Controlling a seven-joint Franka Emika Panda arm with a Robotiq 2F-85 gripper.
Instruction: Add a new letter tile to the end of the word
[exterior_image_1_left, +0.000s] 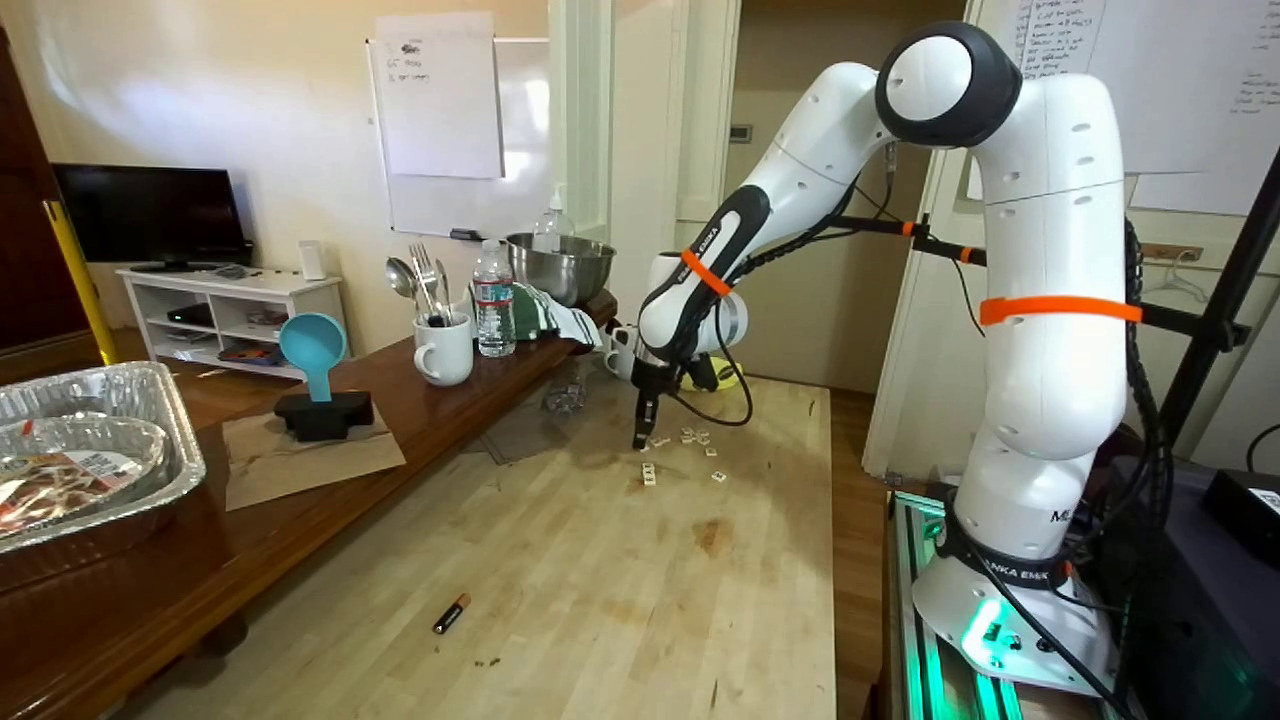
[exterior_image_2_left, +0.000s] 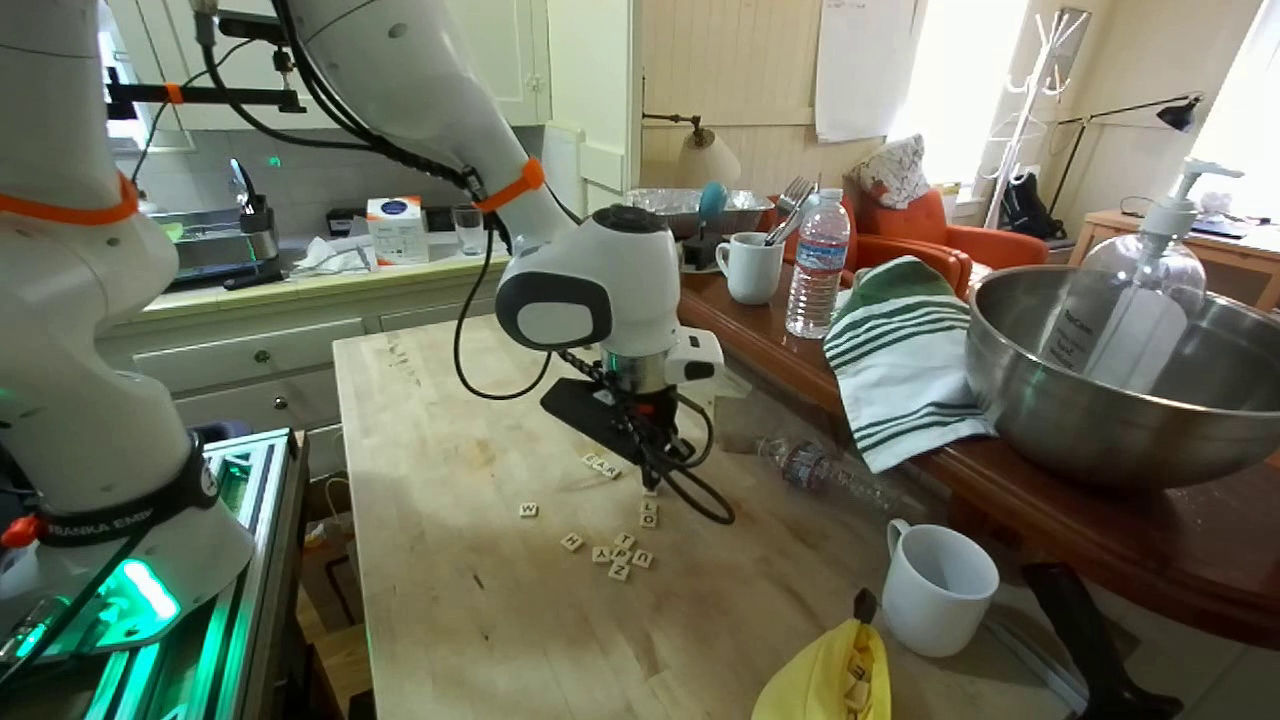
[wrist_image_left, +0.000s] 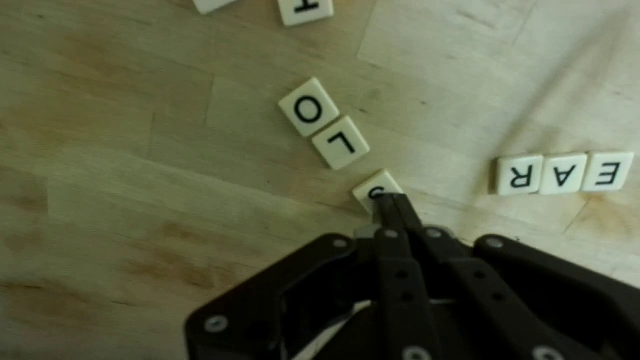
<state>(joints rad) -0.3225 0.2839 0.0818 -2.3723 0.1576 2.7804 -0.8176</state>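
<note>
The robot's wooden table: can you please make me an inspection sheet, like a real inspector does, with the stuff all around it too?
Surface: wooden table, marked with a brown stain.
Job's things: E, A, R tiles in a row; S tile apart from them, near the L tile.
Clutter: battery, loose letter tiles, white mug, yellow pouch.
Gripper: shut; its tips cover part of the S tile in the wrist view, though touching or just above I can't tell.
Cables: black cable hanging in a loop near the gripper; contact with the table unclear.
Surroundings: dark wooden ledge carrying a metal bowl, striped towel and water bottle.
</note>
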